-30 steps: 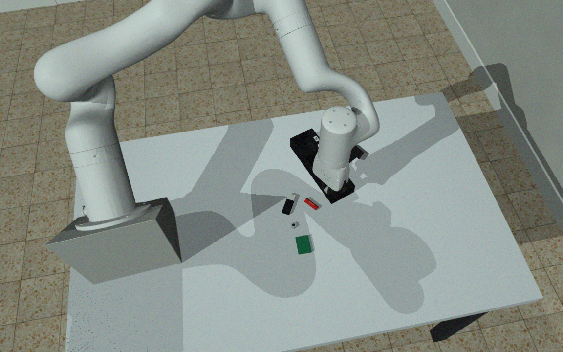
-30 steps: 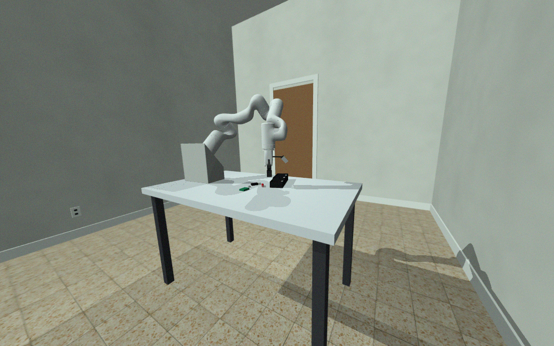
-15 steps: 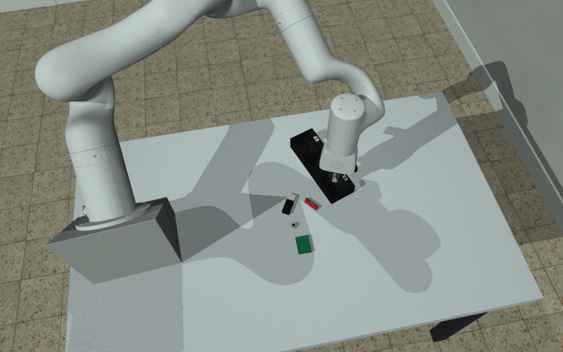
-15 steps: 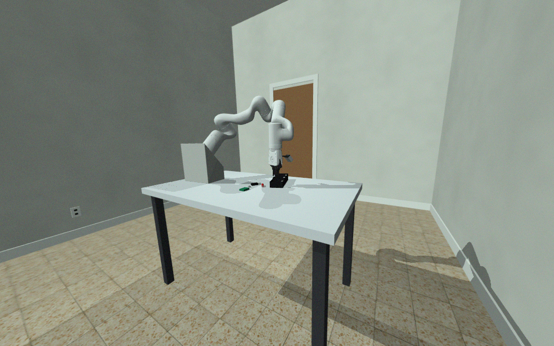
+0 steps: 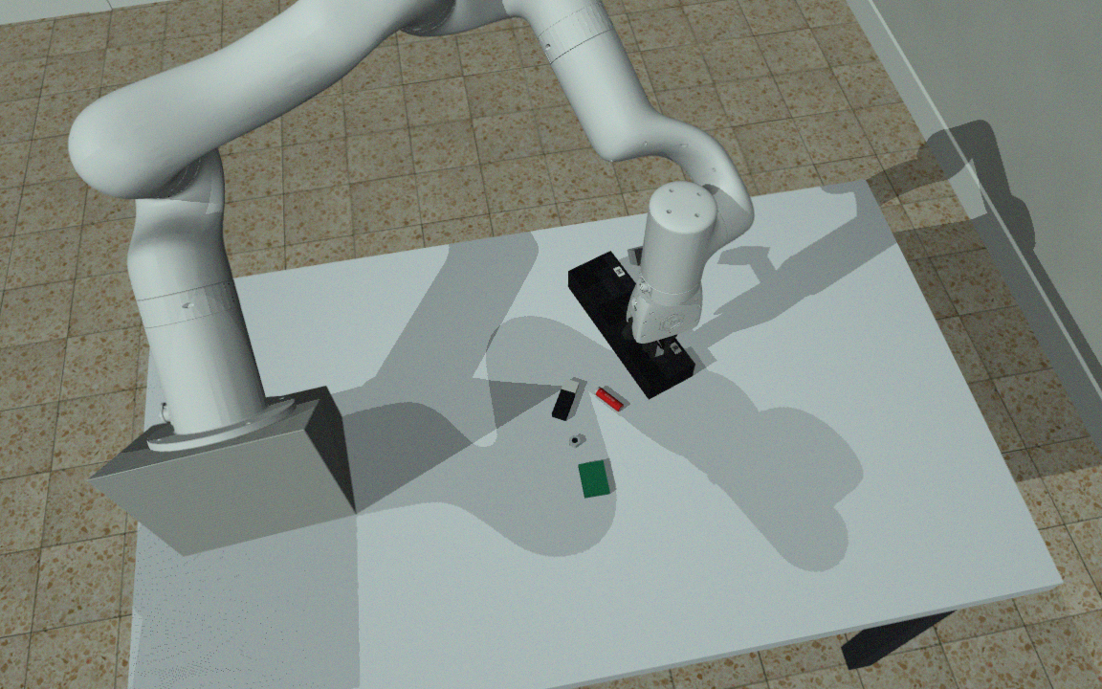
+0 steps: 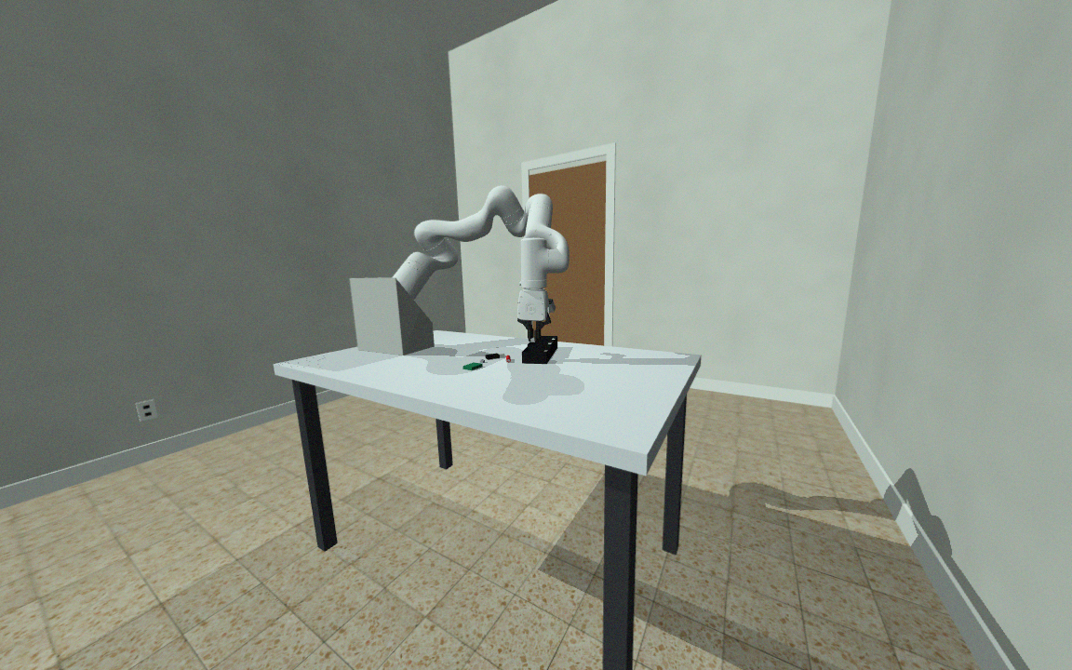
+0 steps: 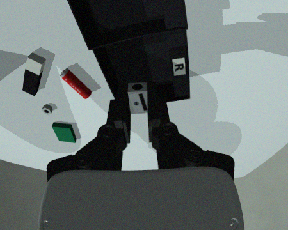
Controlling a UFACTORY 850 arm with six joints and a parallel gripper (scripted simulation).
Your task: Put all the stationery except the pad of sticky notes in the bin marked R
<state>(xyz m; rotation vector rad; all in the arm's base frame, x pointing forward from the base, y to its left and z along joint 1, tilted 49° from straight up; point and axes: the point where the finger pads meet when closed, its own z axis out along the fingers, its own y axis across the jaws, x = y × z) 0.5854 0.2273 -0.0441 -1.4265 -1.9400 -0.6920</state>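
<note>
My gripper is shut on a small grey sharpener-like block with a hole and a slot in its face. I hold it just above the black bin marked R, near that bin's front edge. The bin marked P joins it on the far side. In the overhead view my gripper hangs over the R end of the three black bins. In the side view my gripper is right above the bins.
On the table left of the bins lie a red cylinder, a black-and-white block, a small grey nut and a green pad. The robot's grey base block stands at the left.
</note>
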